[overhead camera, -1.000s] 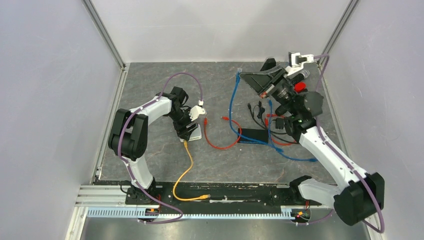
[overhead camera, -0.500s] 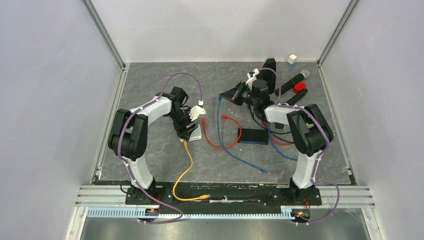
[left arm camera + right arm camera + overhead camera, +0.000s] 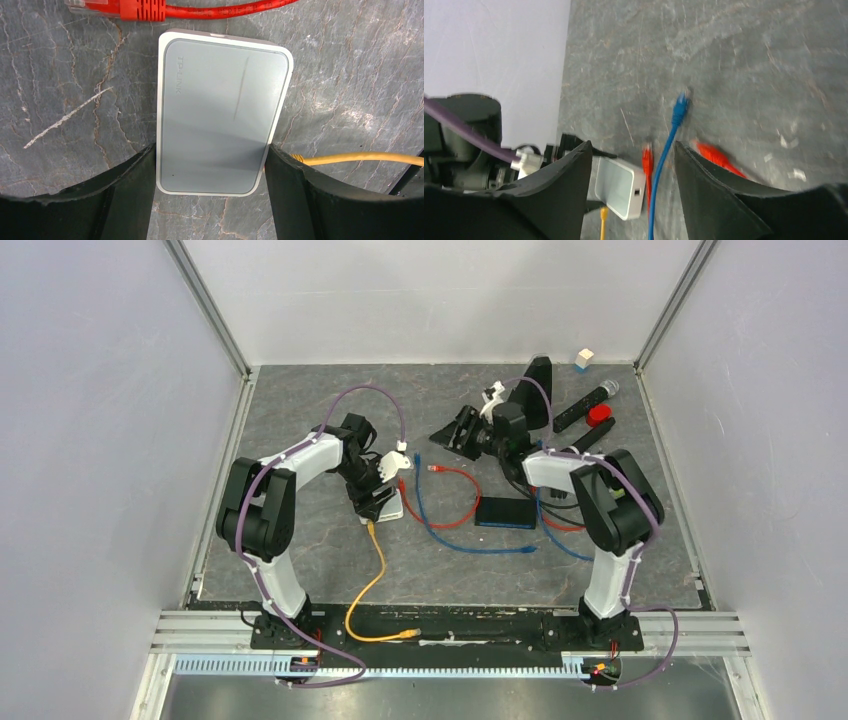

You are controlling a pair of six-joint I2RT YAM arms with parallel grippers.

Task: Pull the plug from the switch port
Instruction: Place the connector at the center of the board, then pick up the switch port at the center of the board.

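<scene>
The white switch (image 3: pixel 386 503) (image 3: pixel 222 115) (image 3: pixel 620 186) lies flat on the grey mat. My left gripper (image 3: pixel 377 494) (image 3: pixel 210 150) is shut on the switch, one finger pressed to each long side. A yellow cable (image 3: pixel 375 578) runs to the switch's near side, and its plug (image 3: pixel 298 158) sits at the switch edge beside the right finger. My right gripper (image 3: pixel 457 430) (image 3: pixel 631 145) hangs open above the mat to the switch's right, holding nothing. Under it lie a loose blue cable (image 3: pixel 455 543) with its plug (image 3: pixel 680 107) and a red plug (image 3: pixel 646 155).
A red cable (image 3: pixel 457 473) loops between the switch and a black box (image 3: pixel 505 511), one red plug (image 3: pixel 120 7) just beyond the switch. A black stick (image 3: pixel 583 406), a red cap (image 3: pixel 600 415) and a white cube (image 3: pixel 584 359) sit at the back right. Walls enclose the mat.
My right arm came down toward the mat and its gripper opened. The blue cable it carried now lies on the mat. The left arm held still.
</scene>
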